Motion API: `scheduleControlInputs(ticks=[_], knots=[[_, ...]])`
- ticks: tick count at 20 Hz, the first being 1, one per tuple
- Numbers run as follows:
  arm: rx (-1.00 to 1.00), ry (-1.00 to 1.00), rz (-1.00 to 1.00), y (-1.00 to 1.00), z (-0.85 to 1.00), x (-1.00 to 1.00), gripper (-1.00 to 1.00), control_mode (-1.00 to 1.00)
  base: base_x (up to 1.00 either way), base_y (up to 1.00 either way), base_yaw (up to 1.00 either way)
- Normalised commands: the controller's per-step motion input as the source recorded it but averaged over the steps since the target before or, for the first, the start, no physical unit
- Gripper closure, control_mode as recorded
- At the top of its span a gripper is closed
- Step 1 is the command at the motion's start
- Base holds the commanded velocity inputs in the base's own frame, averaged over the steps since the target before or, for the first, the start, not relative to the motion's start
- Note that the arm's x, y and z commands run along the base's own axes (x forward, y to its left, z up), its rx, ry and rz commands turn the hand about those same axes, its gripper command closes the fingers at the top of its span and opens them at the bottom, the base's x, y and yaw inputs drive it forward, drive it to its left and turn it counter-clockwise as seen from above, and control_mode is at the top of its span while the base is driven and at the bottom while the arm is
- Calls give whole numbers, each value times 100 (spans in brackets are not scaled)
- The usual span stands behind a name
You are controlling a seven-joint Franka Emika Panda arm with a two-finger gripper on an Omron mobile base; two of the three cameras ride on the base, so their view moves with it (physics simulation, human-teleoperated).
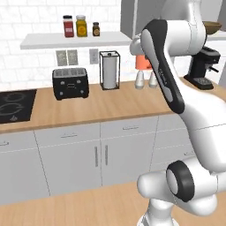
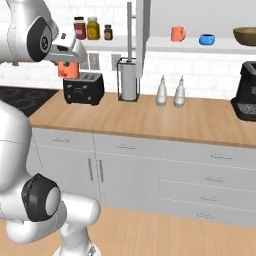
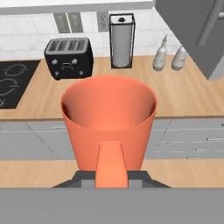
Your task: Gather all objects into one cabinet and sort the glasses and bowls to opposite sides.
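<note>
my gripper [image 3: 111, 181] is clamped on the salmon-orange cup [image 3: 108, 118], held up in the air over the counter [image 3: 183, 94]. light, rigid, probably slick, so i'm pinching the handle.

The pincer's fingertips show on both sides of the salmon cup's handle in the hand view. From the left base, the arm [image 1: 165, 75] covers most of that cup [image 1: 142, 62], leaving just an orange sliver. Same arm cuts across the wooden bowl [image 1: 212, 27] and part of the coffee machine [image 1: 202, 66]. In the right base view the bowl [image 2: 245, 35] runs off the right edge, and so does the coffee machine [image 2: 246, 90]. The stovetop [image 1: 15, 106] is clipped at the left edge. Jar labels [image 1: 80, 26] are too small to read. The cabinet door [image 3: 197, 30] is cropped by the hand view's top and right edge.
</note>
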Motion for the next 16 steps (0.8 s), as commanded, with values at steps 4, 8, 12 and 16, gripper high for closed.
scheduleControlInputs(ticks=[4, 8, 12, 16], knots=[[0, 0, 0, 0, 0, 0, 100, 100, 0, -78, 0], [0, 0, 0, 0, 0, 0, 100, 100, 0, -80, 0], [0, 0, 0, 0, 0, 0, 100, 100, 0, -78, 0], [0, 0, 0, 0, 0, 0, 100, 100, 38, -68, -1]])
